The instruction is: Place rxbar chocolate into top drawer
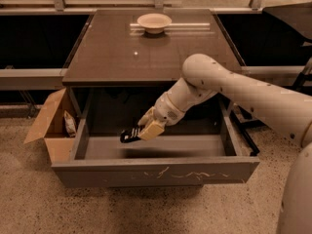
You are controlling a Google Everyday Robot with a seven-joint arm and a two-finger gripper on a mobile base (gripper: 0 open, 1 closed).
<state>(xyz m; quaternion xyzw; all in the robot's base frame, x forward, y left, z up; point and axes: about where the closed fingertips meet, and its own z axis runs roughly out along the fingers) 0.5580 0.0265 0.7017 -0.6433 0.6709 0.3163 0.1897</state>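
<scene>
Gripper: we see the gripper [142,132] in the lower middle of the frame, a little left of centre, hanging inside the pulled-out drawer, above its bottom. Its tan fingers [152,129] are closed tight on one end of the bar.
Bar: the small black-wrapped bar [129,136] sticks out to the left of the gripper, roughly level. We judge it to be in the air, clear of the drawer's bottom, with a soft shadow beneath it.
Drawer: the drawer [156,172] stands wide open across the lower part of the frame. We can see its scratched grey front panel nearest the bottom edge and its pale grey inside behind that.
Arm: the white arm [243,89] comes in from the right edge, bends in front of the table's front edge and slopes down-left into the drawer.
Table: the dark brown table [112,57] fills the upper middle, directly above the drawer.
Bowl: a pale round bowl [154,21] sits at top centre, near the table's far edge.
Box: an open cardboard box [48,123] stands on the speckled floor at the left, just beside the drawer's left wall, with a small packet [70,124] inside.
</scene>
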